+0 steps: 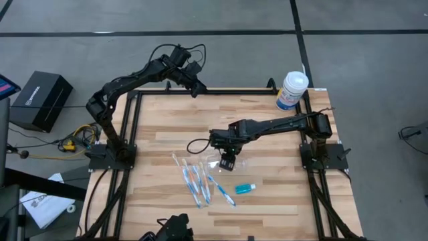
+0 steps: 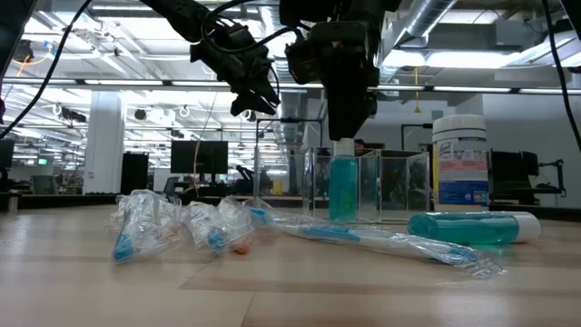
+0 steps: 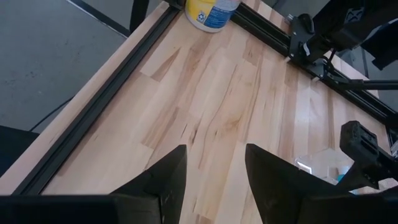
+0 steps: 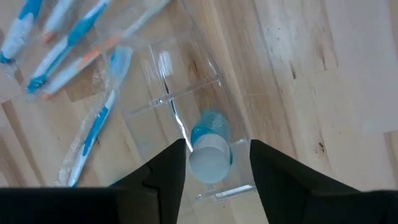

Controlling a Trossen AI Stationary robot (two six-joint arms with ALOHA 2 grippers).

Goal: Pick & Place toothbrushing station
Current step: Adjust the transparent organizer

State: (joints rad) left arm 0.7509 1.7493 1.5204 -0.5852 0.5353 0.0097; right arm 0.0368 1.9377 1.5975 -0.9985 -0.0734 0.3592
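Clear station with bottle inside, right gripper directly above it.

The toothbrushing station (image 4: 186, 118), a thin-walled transparent plastic holder, is seen at centre frame in the high view, standing on the wooden table (image 1: 267, 194). A teal bottle (image 4: 210, 149) with a white cap stands in its cup part. The right gripper (image 4: 212, 165) is poised with fingers spread around the cap, nothing clamped. A tipped bottle or slid holder is judged possible if a finger catches. Wrapped toothbrushes (image 1: 197, 181) lie just beside. The left gripper (image 3: 214, 180), fingers apart and empty, waits at upper left.
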